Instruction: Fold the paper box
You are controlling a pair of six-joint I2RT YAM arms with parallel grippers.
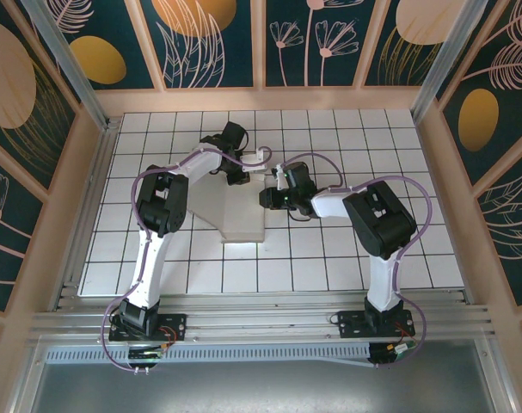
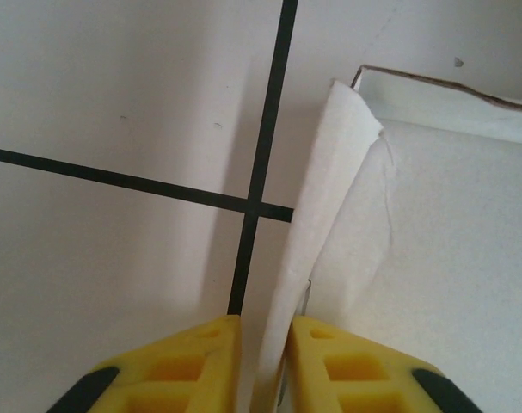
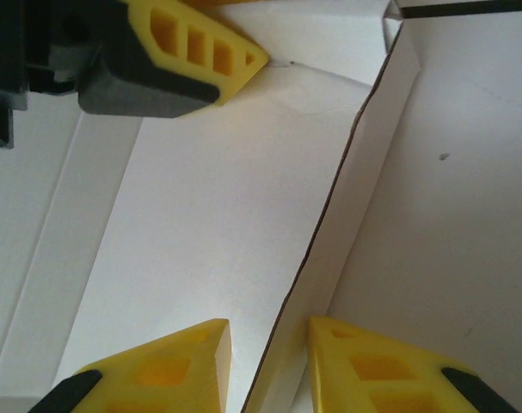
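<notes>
left arm (image 1: pixel 157 206) and right arm (image 1: pixel 377 219) reach forward, wrists angled toward each other; left jaws barely apart, right jaws wider.

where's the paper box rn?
Top view: paper box sits centrally on the table; left gripper and right gripper each straddle a raised edge.

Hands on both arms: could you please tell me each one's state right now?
Left hand: closed on a paper box flap.
Right hand: open, straddling a box wall.
</notes>
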